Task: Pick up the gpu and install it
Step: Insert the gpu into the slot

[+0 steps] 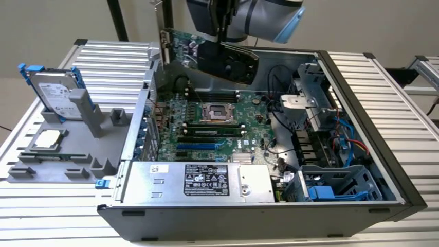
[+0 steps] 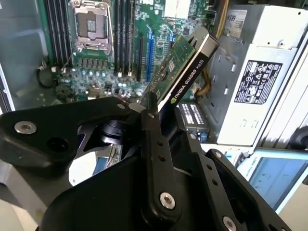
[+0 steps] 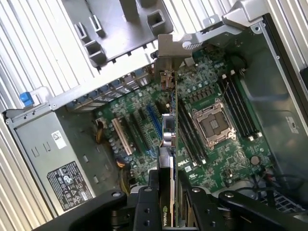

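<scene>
The gpu [image 1: 205, 51] hangs tilted in the air above the back of the open computer case [image 1: 357, 154], green board toward the exterior view's left and black cooler toward its right. My gripper [image 1: 219, 42] is shut on its upper edge. In the second wrist view the gpu [image 2: 185, 72] sticks out from between the black fingers [image 2: 153, 139], over the motherboard [image 2: 96, 72]. The first wrist view shows the gpu [image 3: 168, 130] edge-on, its silver bracket [image 3: 169, 53] at the far end, held above the blue expansion slots [image 3: 153, 120] without touching them.
The motherboard [image 1: 205, 123] lies in the case with an open processor socket [image 1: 218, 112] and blue slots [image 1: 199, 146]. A silver power supply [image 1: 205, 180] fills the near end. On a grey fixture [image 1: 61, 154] at the exterior view's left stand a hard drive [image 1: 55, 95] and a processor chip [image 1: 48, 139].
</scene>
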`<control>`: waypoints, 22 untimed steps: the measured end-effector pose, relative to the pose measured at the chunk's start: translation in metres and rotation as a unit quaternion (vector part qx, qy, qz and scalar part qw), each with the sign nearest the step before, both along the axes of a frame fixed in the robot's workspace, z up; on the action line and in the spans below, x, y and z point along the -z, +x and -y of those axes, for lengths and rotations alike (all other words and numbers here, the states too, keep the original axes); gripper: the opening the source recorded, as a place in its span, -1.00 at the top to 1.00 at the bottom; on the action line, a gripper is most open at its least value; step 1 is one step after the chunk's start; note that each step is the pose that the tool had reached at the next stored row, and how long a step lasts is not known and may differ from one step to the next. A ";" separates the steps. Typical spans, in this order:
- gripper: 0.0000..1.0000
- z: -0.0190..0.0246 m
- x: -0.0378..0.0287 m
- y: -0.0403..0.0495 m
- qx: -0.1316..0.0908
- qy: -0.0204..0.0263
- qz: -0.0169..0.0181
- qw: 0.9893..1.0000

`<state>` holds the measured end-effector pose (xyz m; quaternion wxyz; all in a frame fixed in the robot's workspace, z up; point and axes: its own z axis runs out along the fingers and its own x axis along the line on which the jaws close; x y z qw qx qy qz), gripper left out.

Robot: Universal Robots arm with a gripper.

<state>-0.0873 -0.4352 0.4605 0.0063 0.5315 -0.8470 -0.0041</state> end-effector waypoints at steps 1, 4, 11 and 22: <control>1.00 0.0000 0.0000 0.0000 -0.004 0.000 0.000 1.000; 1.00 0.0000 0.0000 0.0000 -0.022 0.000 0.000 1.000; 1.00 0.0000 0.0000 0.0000 -0.051 0.000 0.000 0.999; 1.00 -0.0001 0.0008 0.0000 -0.067 0.000 0.000 0.998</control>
